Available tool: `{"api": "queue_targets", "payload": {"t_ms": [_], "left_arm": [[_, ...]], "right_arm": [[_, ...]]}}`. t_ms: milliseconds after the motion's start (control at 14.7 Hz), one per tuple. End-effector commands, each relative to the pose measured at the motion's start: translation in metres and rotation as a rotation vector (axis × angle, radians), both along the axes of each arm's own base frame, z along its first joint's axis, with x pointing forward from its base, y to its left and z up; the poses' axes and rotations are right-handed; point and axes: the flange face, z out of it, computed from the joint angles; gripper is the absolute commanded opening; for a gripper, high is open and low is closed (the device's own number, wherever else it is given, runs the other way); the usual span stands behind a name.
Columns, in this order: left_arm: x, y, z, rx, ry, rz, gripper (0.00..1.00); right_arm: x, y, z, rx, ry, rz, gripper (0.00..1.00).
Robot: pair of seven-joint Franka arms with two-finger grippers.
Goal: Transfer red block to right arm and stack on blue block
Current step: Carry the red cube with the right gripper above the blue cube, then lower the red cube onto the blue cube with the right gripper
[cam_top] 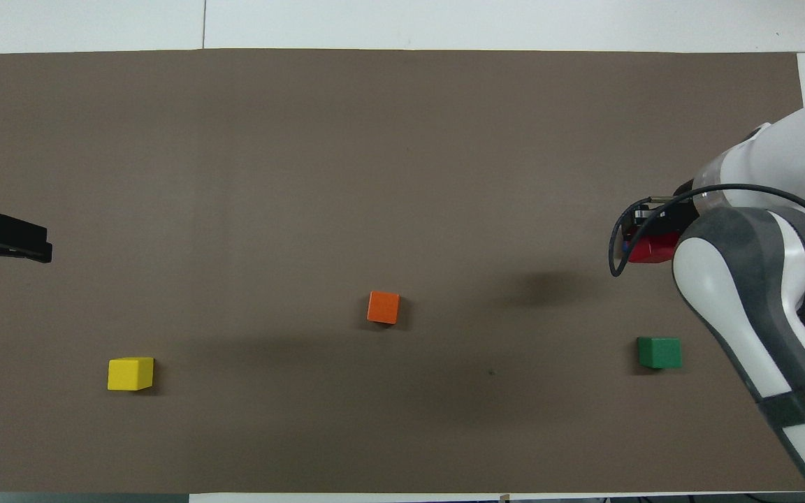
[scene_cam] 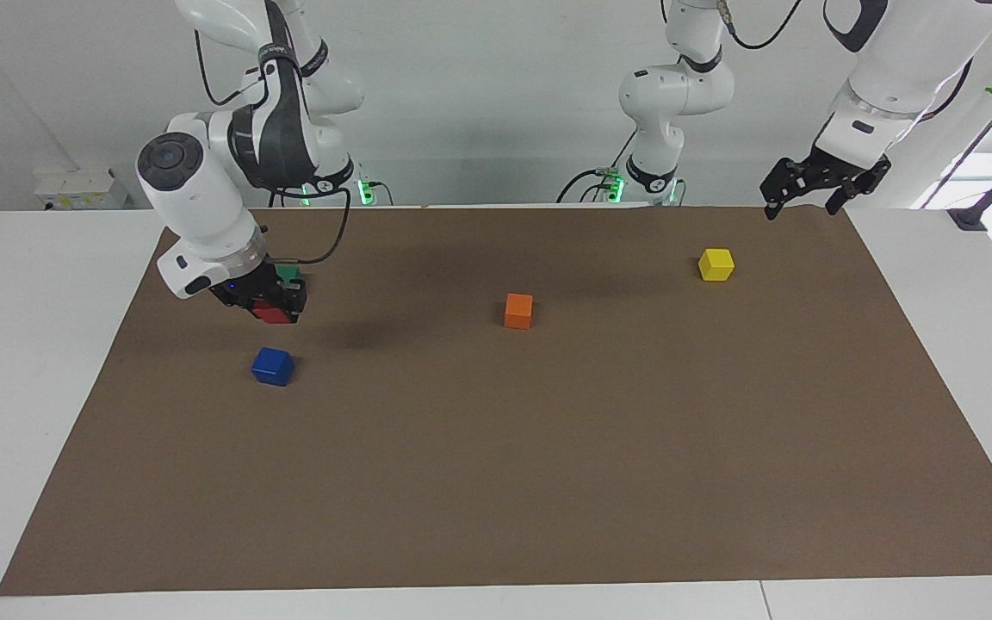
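Your right end effector (scene_cam: pixel 273 307) hangs above the brown mat at the right arm's end of the worktop (scene_cam: pixel 31 344), its fingers pinching the red block (scene_cam: pixel 271 313) — the cube is off the surface, between the fingers. The blue block (scene_cam: pixel 273 366) sits on the mat just under and a little farther from the robots than the raised cube; from overhead the arm hides all but a sliver of it. Your right arm has the red block, with the stack not yet made. Your left end effector (scene_cam: pixel 815 185) waits over the mat's edge at the left arm's end, its fingers spread and holding nothing. The risk from here — as a judgement — is alignment: lower the red cube off-centre and it may catch an edge of the blue one, nudge it aside or tip off on release. The green block (cam_top: pixel 659 352), orange block (scene_cam: pixel 518 311) and yellow block (scene_cam: pixel 716 264) lie apart from the stacking spot.
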Motion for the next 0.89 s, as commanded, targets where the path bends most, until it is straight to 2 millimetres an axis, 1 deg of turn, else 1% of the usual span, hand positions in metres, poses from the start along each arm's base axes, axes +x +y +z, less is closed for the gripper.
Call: {"api": "queue_targets", "payload": {"t_ms": [0,68,204,409,477,681,817], "left_arm": [[0.000,-0.002,0.005,-0.017,-0.004,-0.020,1.00],[0.000,-0.005,0.004,-0.018,0.001,-0.026,1.00],[0.000,-0.006,0.004,-0.022,0.001,-0.024,1.00],[-0.002,-0.005,0.004,-0.024,0.001,-0.021,1.00],[-0.003,-0.009,0.006,-0.040,0.000,-0.022,1.00],[-0.005,-0.017,0.008,-0.061,-0.007,-0.023,1.00],[-0.006,-0.018,0.006,-0.061,-0.003,-0.035,1.00]], "right_arm": [[0.004,0.002,-0.030,-0.078,-0.033,-0.061,0.00],[0.005,0.000,-0.039,-0.101,-0.047,-0.059,0.00],[0.006,-0.002,-0.053,-0.137,-0.075,-0.036,0.00],[0.008,-0.012,-0.070,-0.131,-0.117,-0.042,0.00],[0.009,-0.012,-0.070,-0.130,-0.123,-0.042,0.00],[0.011,-0.026,-0.075,-0.129,-0.124,-0.062,0.00],[0.011,-0.027,-0.079,-0.127,-0.121,-0.072,0.00]]}}
